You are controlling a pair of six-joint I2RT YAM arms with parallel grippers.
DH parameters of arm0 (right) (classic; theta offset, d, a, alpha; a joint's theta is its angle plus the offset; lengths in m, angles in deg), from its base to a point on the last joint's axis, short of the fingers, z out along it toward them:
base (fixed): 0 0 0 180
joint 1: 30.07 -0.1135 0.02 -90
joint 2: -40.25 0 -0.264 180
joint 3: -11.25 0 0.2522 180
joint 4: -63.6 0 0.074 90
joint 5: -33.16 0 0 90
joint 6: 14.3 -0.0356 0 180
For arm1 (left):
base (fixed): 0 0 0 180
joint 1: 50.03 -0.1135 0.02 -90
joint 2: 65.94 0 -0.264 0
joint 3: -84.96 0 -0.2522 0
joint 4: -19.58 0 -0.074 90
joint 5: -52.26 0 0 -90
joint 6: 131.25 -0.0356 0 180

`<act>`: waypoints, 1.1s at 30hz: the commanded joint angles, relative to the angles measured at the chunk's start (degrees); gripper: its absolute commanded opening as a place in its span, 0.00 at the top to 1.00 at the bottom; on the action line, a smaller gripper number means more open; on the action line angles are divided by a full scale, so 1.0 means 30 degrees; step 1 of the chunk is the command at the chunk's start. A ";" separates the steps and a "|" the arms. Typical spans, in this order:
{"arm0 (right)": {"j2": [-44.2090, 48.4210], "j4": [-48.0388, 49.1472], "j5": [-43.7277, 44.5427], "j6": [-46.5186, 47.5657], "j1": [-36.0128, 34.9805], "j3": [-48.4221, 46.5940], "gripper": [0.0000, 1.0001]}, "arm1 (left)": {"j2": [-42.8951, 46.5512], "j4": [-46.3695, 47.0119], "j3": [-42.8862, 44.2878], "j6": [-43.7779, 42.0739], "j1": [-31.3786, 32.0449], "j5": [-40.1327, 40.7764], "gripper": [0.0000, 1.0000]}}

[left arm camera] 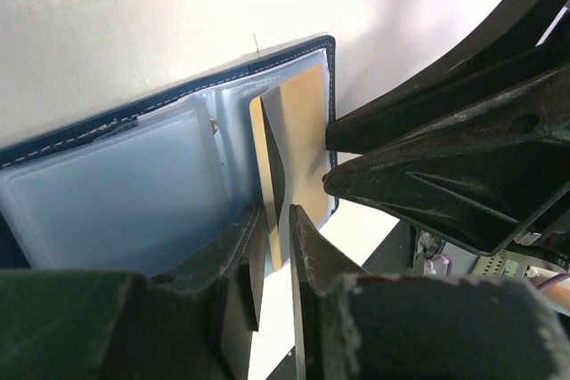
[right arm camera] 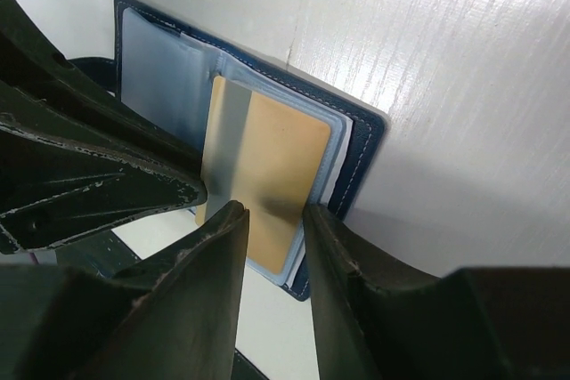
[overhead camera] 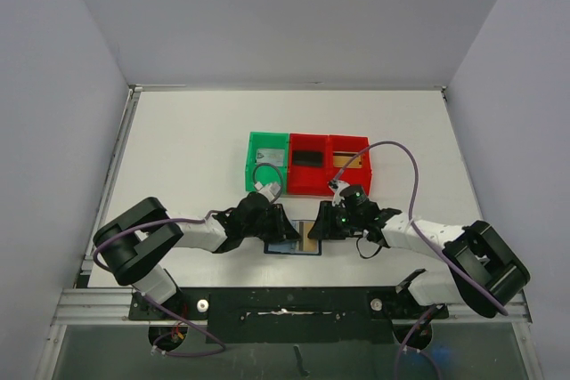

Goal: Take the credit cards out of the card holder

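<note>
The navy card holder point(overhead camera: 287, 247) lies open on the table between my two grippers, its pale clear pockets point(left arm camera: 107, 193) facing up. A gold-orange credit card point(left arm camera: 307, 131) with a dark stripe sticks partway out of a pocket on its right half point(right arm camera: 361, 144). My left gripper point(left arm camera: 278, 215) has its jaws a narrow gap apart, with the card's near end in that gap. My right gripper point(right arm camera: 274, 215) is open, its fingers straddling the near edge of the gold card point(right arm camera: 276, 157) and its pocket. In the top view the left gripper point(overhead camera: 283, 224) and right gripper point(overhead camera: 322, 224) almost meet over the holder.
Beyond the holder stand three trays in a row. The green tray point(overhead camera: 252, 166) holds a silver-grey card point(overhead camera: 270, 157). The middle red tray point(overhead camera: 307, 186) holds a black card point(overhead camera: 307, 158). The right red tray point(overhead camera: 349, 186) shows a thin tan strip. White walls enclose the table.
</note>
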 commanded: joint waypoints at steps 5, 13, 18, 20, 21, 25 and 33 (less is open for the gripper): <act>-0.0943 -0.0595 0.0514 0.0485 0.0096 0.0122 0.68 | 0.0198 0.1893 0.0156 0.0729 0.0009 0.0245 0.93; -0.1054 -0.0606 0.0638 0.0456 0.0341 0.0234 0.69 | 0.1343 0.1705 -0.0535 0.0973 -0.0019 0.1108 1.00; -0.1424 -0.0546 0.0595 0.0537 0.0387 0.0123 0.70 | 0.1757 0.1152 -0.0375 0.0868 -0.0023 0.1358 1.00; -0.1539 -0.0363 0.0509 0.0544 0.0408 0.0150 0.71 | 0.1961 0.0808 -0.0285 0.0757 -0.0008 0.1521 1.00; -0.1591 -0.0353 0.0477 0.0544 0.0418 0.0129 0.71 | 0.2074 0.0702 -0.0291 0.0741 -0.0021 0.1591 1.00; -0.1952 -0.0239 0.0437 0.0544 0.0470 0.0122 0.72 | 0.2232 0.0697 -0.0391 0.0753 -0.0102 0.1559 1.00; -0.2315 0.0127 0.0125 0.0573 0.0507 0.0073 0.74 | 0.0284 0.4036 -0.0267 0.1982 -0.0502 -0.0539 0.86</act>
